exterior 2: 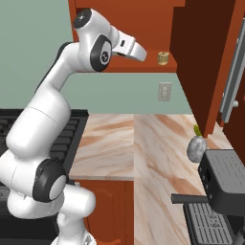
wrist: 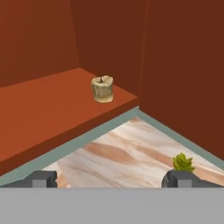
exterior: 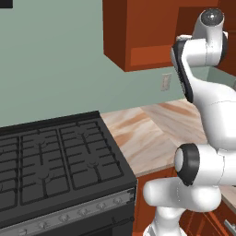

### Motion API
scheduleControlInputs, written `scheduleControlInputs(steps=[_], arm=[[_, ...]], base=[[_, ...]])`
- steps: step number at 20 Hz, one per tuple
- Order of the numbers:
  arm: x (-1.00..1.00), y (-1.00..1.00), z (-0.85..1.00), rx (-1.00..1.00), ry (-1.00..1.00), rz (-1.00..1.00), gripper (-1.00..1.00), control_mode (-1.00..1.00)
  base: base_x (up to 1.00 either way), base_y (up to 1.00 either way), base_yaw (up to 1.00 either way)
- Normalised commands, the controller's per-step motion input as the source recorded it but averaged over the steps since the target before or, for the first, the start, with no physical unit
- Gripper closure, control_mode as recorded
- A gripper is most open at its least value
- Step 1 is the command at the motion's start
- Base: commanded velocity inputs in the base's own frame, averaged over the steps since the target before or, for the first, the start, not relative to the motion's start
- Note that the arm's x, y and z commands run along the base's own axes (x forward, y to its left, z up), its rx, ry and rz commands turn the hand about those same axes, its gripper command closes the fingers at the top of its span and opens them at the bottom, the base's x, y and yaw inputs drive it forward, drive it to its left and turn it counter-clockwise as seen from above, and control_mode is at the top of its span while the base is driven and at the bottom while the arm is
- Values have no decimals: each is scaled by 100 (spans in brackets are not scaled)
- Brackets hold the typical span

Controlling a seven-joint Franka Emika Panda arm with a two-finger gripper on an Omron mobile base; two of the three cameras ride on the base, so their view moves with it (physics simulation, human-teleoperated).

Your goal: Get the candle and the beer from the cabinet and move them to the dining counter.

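While the gripper (wrist: 109,178) hung with jaws apart, the candle (wrist: 102,89) sat ungrasped near the cabinet (wrist: 52,105) shelf's front corner; reaching forward seemed next.

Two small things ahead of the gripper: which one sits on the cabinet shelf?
The candle, tan and squat, stands on the reddish-brown cabinet shelf near its edge. The green plant sits lower, on the marble counter.

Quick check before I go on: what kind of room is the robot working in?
A home-style kitchen, by the look of it: a black gas stove, a marble-veined countertop with a coffee machine, and a reddish-brown wall cabinet.
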Motion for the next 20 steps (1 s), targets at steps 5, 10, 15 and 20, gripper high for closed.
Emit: scheduleControlInputs(steps=[5,10,15,20], arm=[[26,-2,-26,-2,0,0,-100,-100],[29,-14,-20,-8,0,0,-100,-100],[24,-21,0,-7,0,0,-100,-100],[24,-21,0,-1,8,-3,-100,-100]], base=[[0,0,0],[0,0,0],[0,0,0],[0,0,0]])
